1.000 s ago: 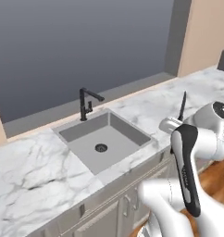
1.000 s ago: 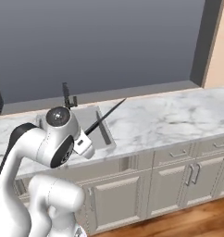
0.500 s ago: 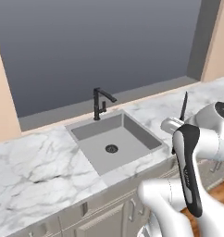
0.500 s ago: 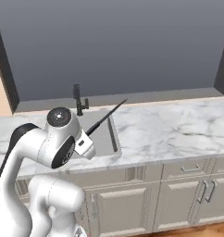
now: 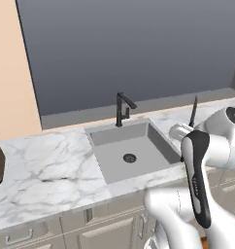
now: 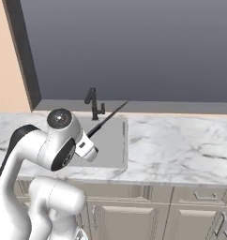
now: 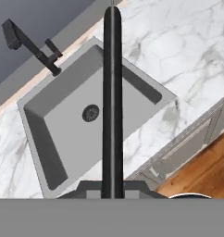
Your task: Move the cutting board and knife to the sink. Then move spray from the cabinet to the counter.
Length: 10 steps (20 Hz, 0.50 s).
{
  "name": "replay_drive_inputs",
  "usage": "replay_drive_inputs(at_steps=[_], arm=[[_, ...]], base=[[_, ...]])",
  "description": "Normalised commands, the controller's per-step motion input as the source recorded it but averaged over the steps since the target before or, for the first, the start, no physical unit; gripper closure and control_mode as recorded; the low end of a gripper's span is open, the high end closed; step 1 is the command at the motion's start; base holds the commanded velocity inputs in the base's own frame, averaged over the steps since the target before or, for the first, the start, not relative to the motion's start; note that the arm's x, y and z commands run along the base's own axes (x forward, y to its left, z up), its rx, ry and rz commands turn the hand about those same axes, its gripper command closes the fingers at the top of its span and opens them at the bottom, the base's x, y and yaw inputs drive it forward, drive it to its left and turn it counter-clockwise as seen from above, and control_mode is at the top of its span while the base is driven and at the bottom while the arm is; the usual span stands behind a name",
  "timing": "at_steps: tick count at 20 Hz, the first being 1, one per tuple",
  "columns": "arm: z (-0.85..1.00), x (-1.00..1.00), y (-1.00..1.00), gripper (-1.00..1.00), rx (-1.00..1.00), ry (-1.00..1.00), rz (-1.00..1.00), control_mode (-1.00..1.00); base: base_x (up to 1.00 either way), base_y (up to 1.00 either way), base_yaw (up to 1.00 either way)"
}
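Hand (image 7: 113,189) (gripping knife (image 7: 112,92)) raised above sink (image 7: 63,125).

The sink (image 5: 131,151) is flat mid-grey with a darker round drain, and its faucet (image 5: 123,108) is black. The counter (image 5: 46,172) is white marble with grey veins, over beige drawer fronts. The knife (image 7: 112,92) reads near-black. The far wall is dull slate grey.

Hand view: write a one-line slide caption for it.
End effector shut on the knife, held above the grey sink and black faucet.
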Motion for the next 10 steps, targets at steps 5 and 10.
replay_drive_inputs(at_steps=[5, 10], arm=[[0.00, 0.00, 0.00, 1.00, 0.00, 0.00, 0.00, 1.00], [0.00, 0.00, 0.00, 1.00, 0.00, 0.00, 0.00, 1.00]], base=[[0.60, -0.51, 0.40], [0.55, -0.29, 0.36]])
